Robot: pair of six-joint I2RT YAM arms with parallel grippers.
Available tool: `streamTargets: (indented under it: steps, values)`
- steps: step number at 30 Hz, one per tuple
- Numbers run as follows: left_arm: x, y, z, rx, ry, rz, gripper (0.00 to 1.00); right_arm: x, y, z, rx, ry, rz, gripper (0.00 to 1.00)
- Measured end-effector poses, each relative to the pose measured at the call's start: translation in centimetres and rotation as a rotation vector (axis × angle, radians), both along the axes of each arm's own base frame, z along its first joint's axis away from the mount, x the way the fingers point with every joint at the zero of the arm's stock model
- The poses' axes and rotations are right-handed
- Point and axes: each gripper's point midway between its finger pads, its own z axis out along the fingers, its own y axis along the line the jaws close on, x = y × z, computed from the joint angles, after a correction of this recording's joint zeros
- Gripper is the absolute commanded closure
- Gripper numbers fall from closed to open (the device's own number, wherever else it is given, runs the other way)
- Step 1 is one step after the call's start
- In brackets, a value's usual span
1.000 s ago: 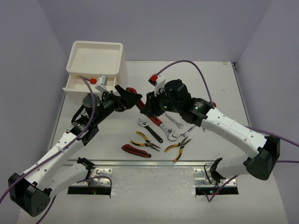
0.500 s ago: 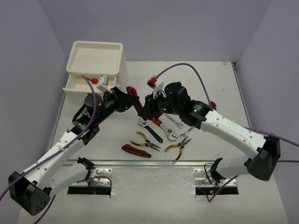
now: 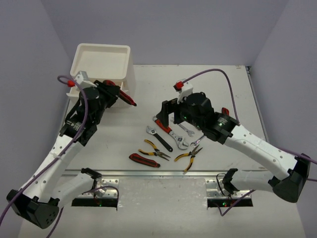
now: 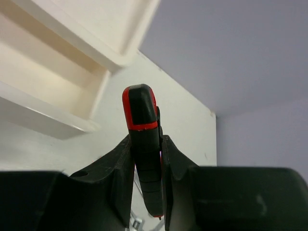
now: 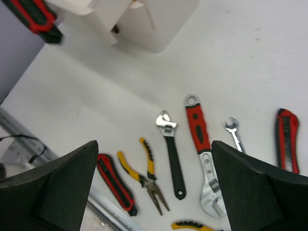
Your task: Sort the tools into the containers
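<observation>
Moved: since the earlier frame our left arm swung away from the middle of the desk (image 3: 208,84) toward the white unit and took the red-and-black tool with it. Our right arm let this tool go and pulled back with its fingers spread.
Containers (image 3: 101,47): a white stacked unit stands at the far left of the desk, with a shallow tray on top. The drawer (image 4: 48,96) under the tray stands pulled open.
Left end effector (image 3: 113,90): it is clenched on the red-and-black tool (image 4: 141,108), which sticks out past the fingers. The tool hangs in the air just beside the front of the unit, not yet over the drawer. It is a utility knife.
Loose tools: these all lie on the desk, well apart from the unit. They are a red-and-black piece (image 3: 144,160), yellow pliers (image 3: 153,149), a black wrench (image 3: 159,138), a red wrench (image 3: 163,125), slim silver wrenches (image 3: 184,129) and second yellow pliers (image 3: 188,157).
Right end effector (image 5: 154,147): it is released and holds nothing, and it hovers above the wrenches.
Step in hand: we judge that one tool is being carried to its container, and most of the sorting is not yet done.
Next move: we think the left arm must bring the tool over the open drawer or the tray, lower it inside the walls, and only then let go. The right arm can choose a wrench meanwhile.
</observation>
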Motion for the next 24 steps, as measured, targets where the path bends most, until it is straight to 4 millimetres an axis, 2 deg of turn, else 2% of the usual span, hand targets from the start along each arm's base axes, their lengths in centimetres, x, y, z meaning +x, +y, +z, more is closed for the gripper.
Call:
streamTargets:
  steps: [4,7,10,13,15,18,22,23,24]
  values:
    - [1.4,7.8,0.7,-0.020,0.014,0.291,1.00,1.2,-3.9,-0.1,-0.068,-0.029,-0.169,0.01]
    - [2.5,11.5,-0.3,-0.040,0.055,0.425,1.00,2.1,-6.3,-1.2,-0.132,-0.018,-0.264,0.01]
    - [3.5,13.0,-3.0,-0.050,0.133,0.491,1.00,3.3,-9.7,-3.8,-0.207,0.046,-0.354,0.01]
    - [4.3,13.7,-5.0,-0.059,0.187,0.526,1.00,4.1,-12.7,-7.1,-0.283,0.130,-0.426,0.02]
    - [4.8,14.0,-5.8,-0.071,0.202,0.544,1.00,3.7,-13.5,-9.2,-0.332,0.187,-0.429,0.02]
    - [5.4,14.3,-6.6,-0.091,0.219,0.564,0.98,3.0,-13.6,-11.4,-0.381,0.246,-0.402,0.01]
    - [5.5,14.3,-7.2,-0.112,0.213,0.576,0.27,3.0,-13.7,-12.9,-0.411,0.289,-0.386,0.01]
    - [5.5,14.4,-7.2,-0.122,0.212,0.583,0.03,3.2,-13.9,-13.2,-0.411,0.302,-0.385,0.01]
    - [5.9,14.4,-6.6,-0.138,0.185,0.584,0.00,3.5,-14.2,-13.7,-0.416,0.317,-0.390,0.01]
